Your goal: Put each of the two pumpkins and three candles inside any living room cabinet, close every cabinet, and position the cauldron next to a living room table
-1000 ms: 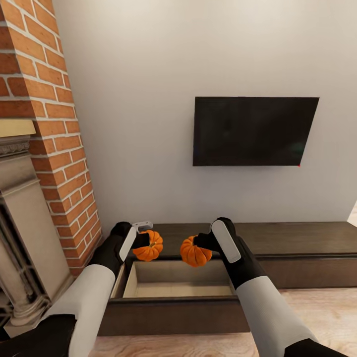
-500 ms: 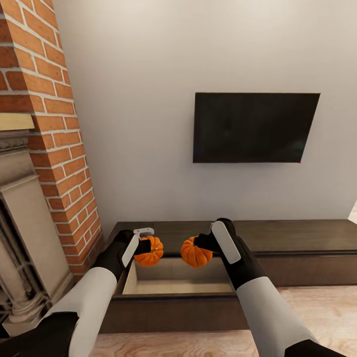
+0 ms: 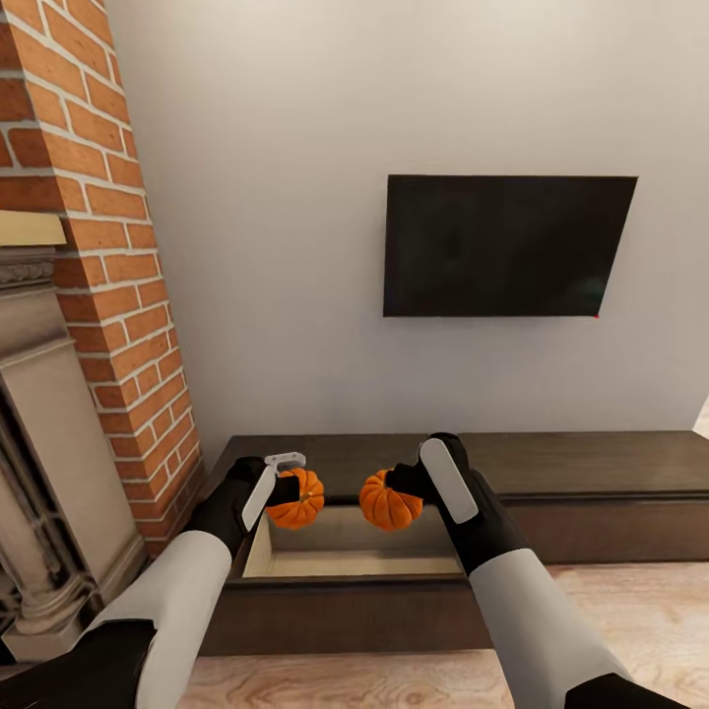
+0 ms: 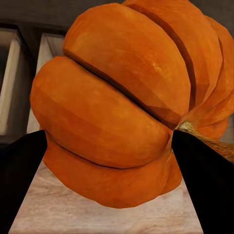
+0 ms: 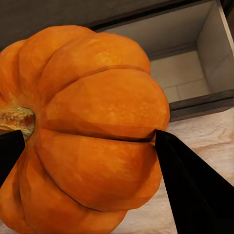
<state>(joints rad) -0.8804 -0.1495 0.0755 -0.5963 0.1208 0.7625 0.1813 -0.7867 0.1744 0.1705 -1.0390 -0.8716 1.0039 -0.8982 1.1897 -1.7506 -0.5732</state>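
Pumpkins gripped, one [image 3: 296,499] in left hand [image 3: 283,489], other [image 3: 388,500] in right hand [image 3: 406,482], above open cabinet [image 3: 347,551] drawer

A home living room, shown by a flat dark television [image 3: 507,246] mounted on a plain pale wall [image 3: 286,197], a long low dark wood cabinet [image 3: 591,473] beneath it, a red brick fireplace surround [image 3: 98,246] and pale wood flooring [image 3: 630,611].
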